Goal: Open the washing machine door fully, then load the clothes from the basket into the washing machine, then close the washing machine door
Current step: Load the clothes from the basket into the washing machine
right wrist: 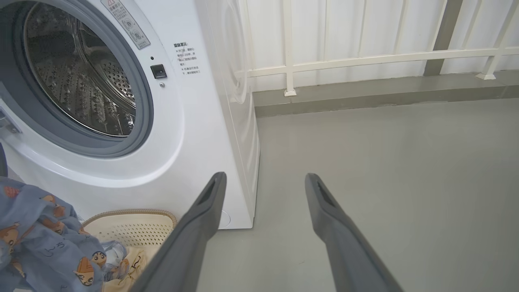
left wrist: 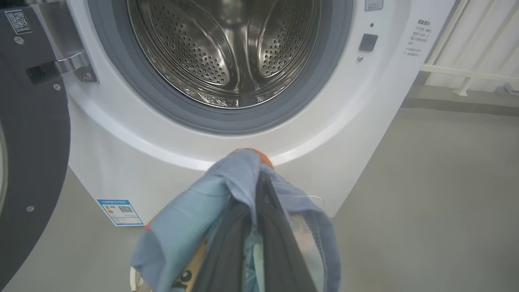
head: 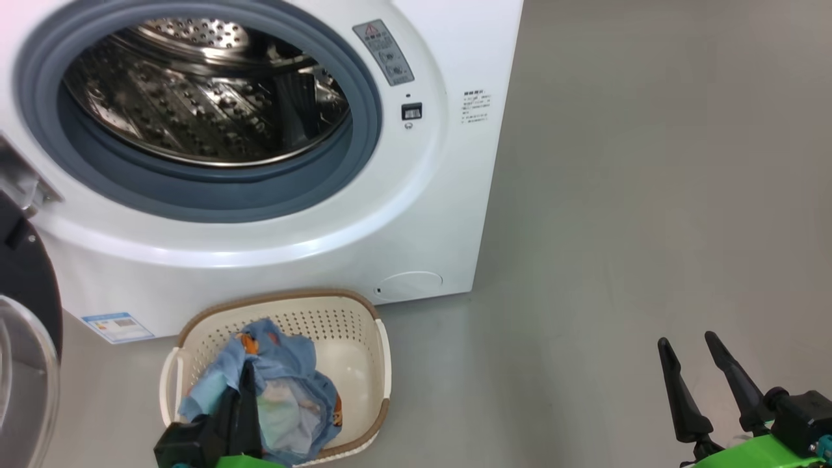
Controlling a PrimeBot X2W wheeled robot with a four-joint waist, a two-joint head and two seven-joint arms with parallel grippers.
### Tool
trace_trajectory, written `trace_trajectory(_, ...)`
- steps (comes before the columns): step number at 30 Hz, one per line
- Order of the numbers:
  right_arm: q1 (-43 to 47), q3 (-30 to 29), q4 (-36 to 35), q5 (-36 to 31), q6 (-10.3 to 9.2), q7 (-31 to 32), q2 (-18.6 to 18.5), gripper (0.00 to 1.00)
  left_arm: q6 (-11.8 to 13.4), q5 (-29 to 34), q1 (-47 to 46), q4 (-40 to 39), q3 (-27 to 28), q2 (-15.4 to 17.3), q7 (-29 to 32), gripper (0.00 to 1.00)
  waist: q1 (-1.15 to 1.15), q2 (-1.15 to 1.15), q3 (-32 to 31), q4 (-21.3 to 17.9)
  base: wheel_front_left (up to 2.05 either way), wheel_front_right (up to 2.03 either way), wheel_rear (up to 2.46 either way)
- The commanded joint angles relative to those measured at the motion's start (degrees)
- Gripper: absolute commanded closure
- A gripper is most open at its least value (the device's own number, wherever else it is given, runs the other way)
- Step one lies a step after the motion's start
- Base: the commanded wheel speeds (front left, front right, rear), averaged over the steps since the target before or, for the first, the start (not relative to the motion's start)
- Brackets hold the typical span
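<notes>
1. Step in hand: loading. The washing machine door (head: 29, 279) stood swung wide to the left of the left claw (head: 246, 380), so the opening step was judged complete.
2. The left claw was clamped tight on a light blue garment (head: 292, 364), with cloth bunched round both fingers. The basket (head: 312, 322) sat directly beneath it.
3. The right claw (head: 688, 343) was spread wide and held nothing. It hung over bare floor (head: 650, 195), well apart from the basket to its left.
4. The drum (head: 208, 104) lay ahead of and above the left claw, behind the blue-grey gasket (head: 214, 195). No cloth was seen in it.
5. Judgement: the next move calls for raising the garment clear of the basket, carrying it forward over the gasket lip, and releasing well inside. A trailing hem could snag on that lip.
6. The left wrist view showed the door hinge (left wrist: 77, 67) and a straight run from claw to drum mouth. The right wrist view showed the cartoon prints plainly, a cream piece (right wrist: 129, 263) lying in the basket under the held garment, and a white railing (right wrist: 365, 61) beyond the machine.
</notes>
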Motion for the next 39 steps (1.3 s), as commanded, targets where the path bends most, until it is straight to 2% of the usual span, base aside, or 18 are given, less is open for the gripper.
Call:
trace_trajectory(1,0.3,1.1,-1.6,-0.7,0.09,-0.4,-0.7,0.00,0.3,0.9,-0.2,-2.5,2.1,0.6,-0.7,1.00,0.00,0.00,-0.8,0.2,0.00,0.00,0.00)
trace_trajectory(13,1.9,0.5,-1.6,-4.0,0.09,-0.4,0.5,0.00,0.0,4.6,3.3,-7.3,3.0,0.6,-0.7,1.00,0.00,0.00,-2.9,-0.3,0.00,0.00,0.00)
trace_trajectory(30,4.2,-0.3,-1.0,-5.2,0.09,-0.4,1.4,0.00,-0.4,5.2,7.2,-10.4,3.5,0.6,-0.7,1.00,0.00,0.00,-5.7,-0.3,0.00,0.00,0.00)
trace_trajectory(39,4.2,0.2,-1.4,-5.0,0.09,-0.4,2.0,0.00,-0.7,4.8,5.8,-11.0,5.1,0.6,-0.7,1.00,0.00,0.00,-4.5,-1.0,0.00,0.00,0.00)
